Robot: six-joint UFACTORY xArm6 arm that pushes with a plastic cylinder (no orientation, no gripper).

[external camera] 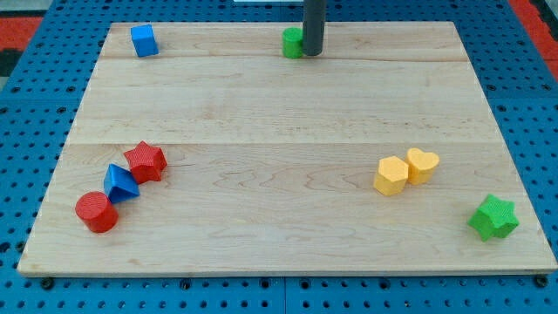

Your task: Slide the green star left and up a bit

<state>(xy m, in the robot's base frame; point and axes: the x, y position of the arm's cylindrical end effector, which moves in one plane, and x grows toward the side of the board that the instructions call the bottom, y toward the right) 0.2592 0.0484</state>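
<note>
Nothing looks done yet. My tip (312,54), which has no fingers, sits top centre beside a green block (292,43). The green star (493,217) waits untouched at lower right.

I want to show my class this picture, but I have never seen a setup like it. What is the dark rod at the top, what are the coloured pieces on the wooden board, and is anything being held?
One camera looks down at a wooden board. The dark rod is the end of a robot arm; it grips nothing and only pushes. My tip sits at the view's top, touching a green block's right side. The green star lies far off, bottom right. Also there: a blue cube top left; a red star, blue pyramid and red cylinder clustered lower left; a yellow hexagon and yellow heart touching at right.
</note>
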